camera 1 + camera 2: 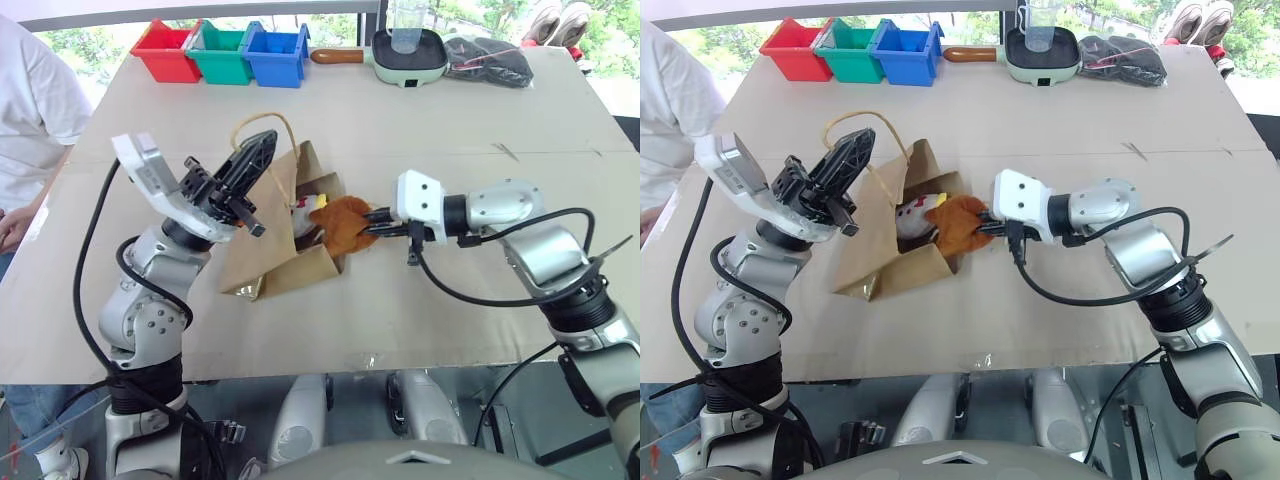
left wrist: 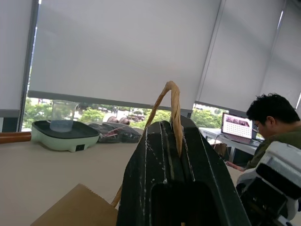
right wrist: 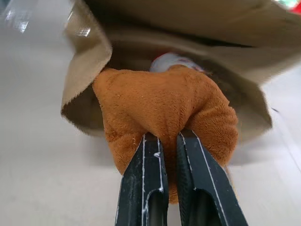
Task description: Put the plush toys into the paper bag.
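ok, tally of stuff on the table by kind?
Plush toys: 2, orange-brown, white
Paper bag: 1
Plastic bins: 3, red, green, blue
Electric pan: 1
Clear cup: 1
Black bundle: 1
Total: 9

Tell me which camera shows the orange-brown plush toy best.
The right wrist view: the orange-brown plush toy sits close up at the paper bag mouth, pinched by the right gripper. Both eye views show it small at the bag's opening.
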